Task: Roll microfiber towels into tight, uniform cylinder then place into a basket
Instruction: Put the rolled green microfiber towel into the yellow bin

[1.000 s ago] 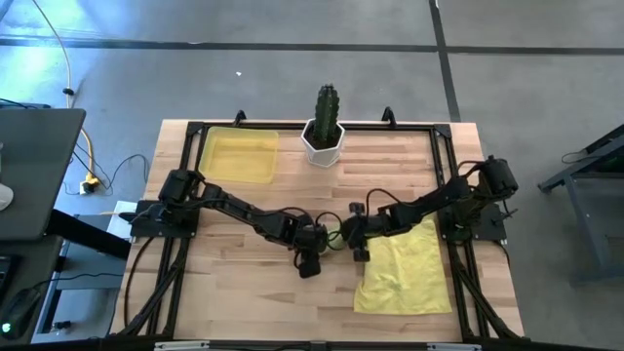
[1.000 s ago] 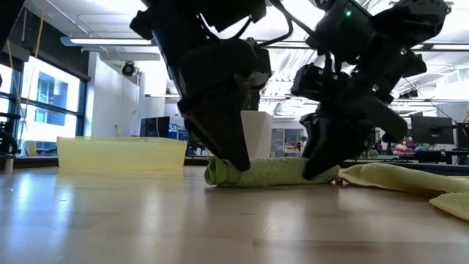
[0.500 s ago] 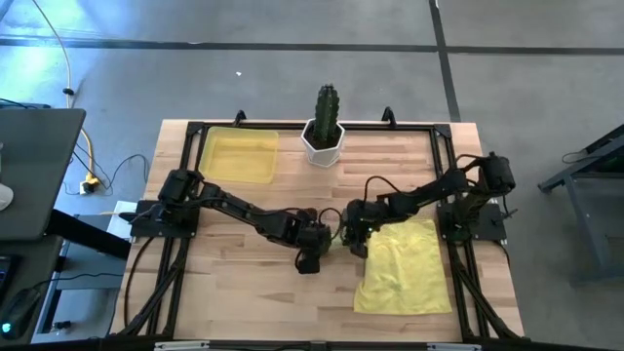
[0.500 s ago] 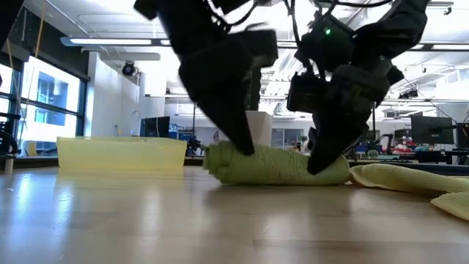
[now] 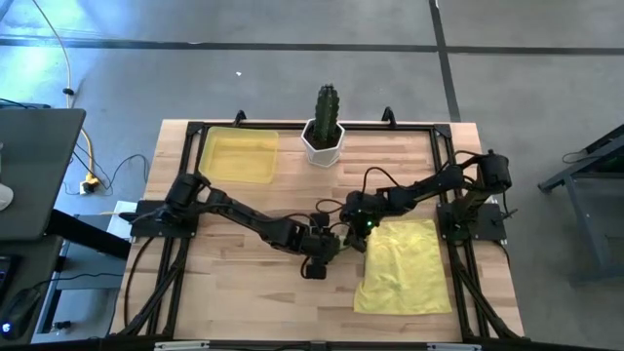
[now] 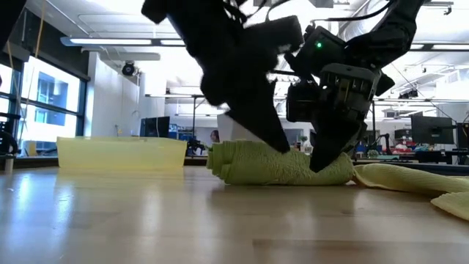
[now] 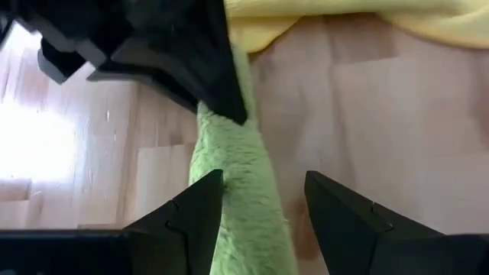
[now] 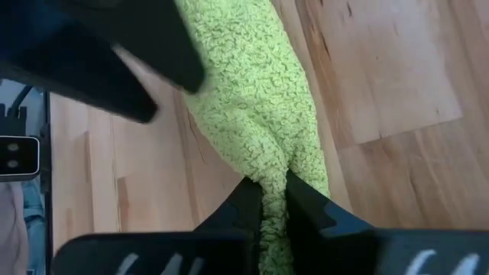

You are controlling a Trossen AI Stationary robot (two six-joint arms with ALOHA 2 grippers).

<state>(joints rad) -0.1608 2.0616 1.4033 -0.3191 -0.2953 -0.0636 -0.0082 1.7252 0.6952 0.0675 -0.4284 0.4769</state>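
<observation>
The lime green towel (image 6: 271,165) lies on the table as a thick roll, in front of the cactus pot. My left gripper (image 7: 263,177) hovers part open just over the roll. My right gripper (image 8: 273,183) is shut on the roll near its right end. In the high view both grippers, left (image 5: 327,249) and right (image 5: 356,226), meet at the table's middle and cover the roll. The pale yellow towel (image 5: 400,273) lies spread out flat at the near right. The yellow basket (image 5: 239,156) stands at the far left. My left gripper slants down from the table's left, its open fingers just above the roll. One finger (image 7: 200,200) is over the top of the roll; bare wood shows between the roll and the other finger. The roll rests on the table. My right gripper pinches a bunch of the green roll's pile (image 8: 269,164) between its two fingertips, near the roll's right end. It slants down from the table's right. The roll stays lying on the table.
A white pot with a green cactus (image 5: 325,127) stands at the far middle, behind the roll. The yellow towel's edge (image 6: 381,176) lies just right of the roll. A black frame (image 5: 444,175) runs round the tabletop. Bare wood lies at the near left.
Both grippers have turned about their wrists over the green roll. My left gripper has shifted toward the table's right, my right gripper has hardly shifted. In the low view the roll has turned over and grown from a thin roll into a thicker one.
</observation>
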